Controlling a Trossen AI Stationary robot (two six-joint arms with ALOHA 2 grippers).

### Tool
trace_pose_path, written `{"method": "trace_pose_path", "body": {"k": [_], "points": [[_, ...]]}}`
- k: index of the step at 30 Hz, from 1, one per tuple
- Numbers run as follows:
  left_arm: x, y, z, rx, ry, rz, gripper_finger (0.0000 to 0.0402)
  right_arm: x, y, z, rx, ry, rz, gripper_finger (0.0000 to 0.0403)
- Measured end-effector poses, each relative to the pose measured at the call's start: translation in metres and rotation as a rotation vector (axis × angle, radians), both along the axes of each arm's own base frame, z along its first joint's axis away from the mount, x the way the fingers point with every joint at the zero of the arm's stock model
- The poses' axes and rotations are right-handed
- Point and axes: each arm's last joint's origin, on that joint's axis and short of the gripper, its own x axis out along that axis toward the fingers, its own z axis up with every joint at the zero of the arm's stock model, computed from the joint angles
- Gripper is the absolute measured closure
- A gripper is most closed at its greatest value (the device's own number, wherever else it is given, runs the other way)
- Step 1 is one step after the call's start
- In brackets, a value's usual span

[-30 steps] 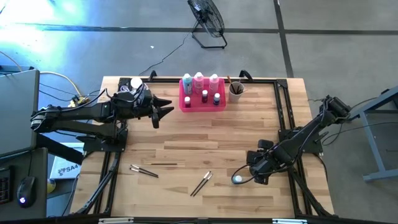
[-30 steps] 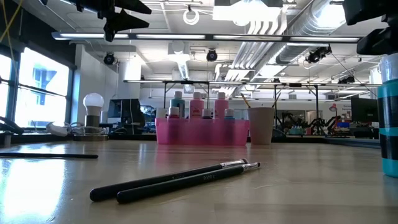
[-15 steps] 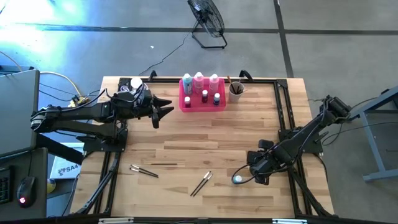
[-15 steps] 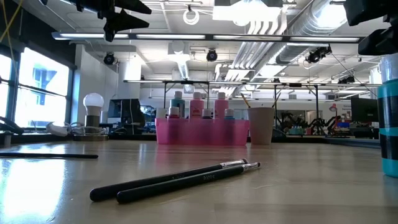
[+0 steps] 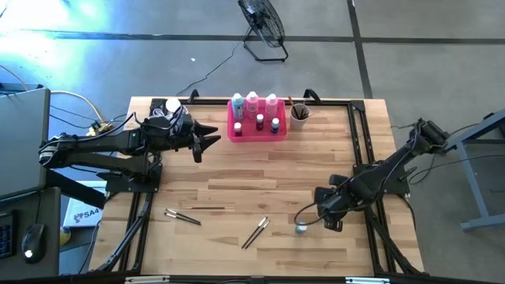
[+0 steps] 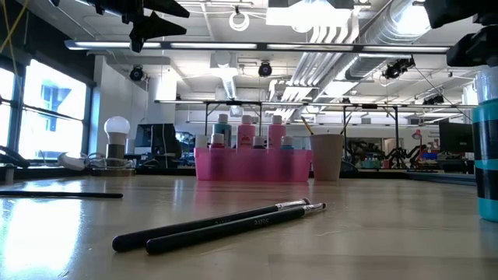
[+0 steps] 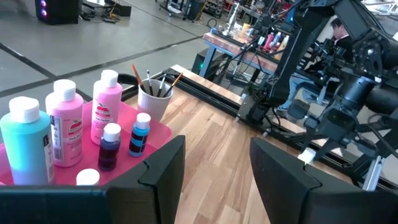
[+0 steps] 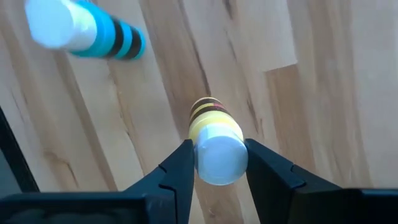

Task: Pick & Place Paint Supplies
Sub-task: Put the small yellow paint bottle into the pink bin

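On the tabletop (image 5: 237, 170), a pink tray (image 5: 256, 128) of bottles was seen at 12 o'clock. The left hand (image 5: 207, 139) hung part open beside it. A tiny yellow bottle (image 8: 214, 140) was clamped in the right hand (image 5: 319, 207) at 5 o'clock, a teal bottle (image 5: 301, 228) just beside it.

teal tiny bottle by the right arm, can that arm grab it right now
Probably not yet: the right gripper has its jaws shut on the yellow tiny bottle. The teal tiny bottle stands close by on bare table, so it looks reachable once the yellow one is set down.
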Motion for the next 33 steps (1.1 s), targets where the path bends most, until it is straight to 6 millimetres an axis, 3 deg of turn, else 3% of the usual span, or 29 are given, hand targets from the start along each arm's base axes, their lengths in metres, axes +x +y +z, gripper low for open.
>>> {"method": "trace_pose_path", "body": {"k": [8, 22, 33], "points": [[0.0, 0.0, 0.0, -0.051, -0.014, 0.007, 0.0224, 0.007, -0.023, 0.026, 0.026, -0.044, -0.019, 0.0285], [-0.001, 0.0, -0.007, -0.079, 0.054, 0.011, 0.0224, 0.041, -0.075, 0.098, 0.006, -0.264, -0.102, 0.0286], [-0.001, -0.002, -0.009, -0.086, 0.069, -0.044, 0.0224, 0.102, -0.129, 0.127, -0.094, -0.325, -0.149, 0.0286]]}}
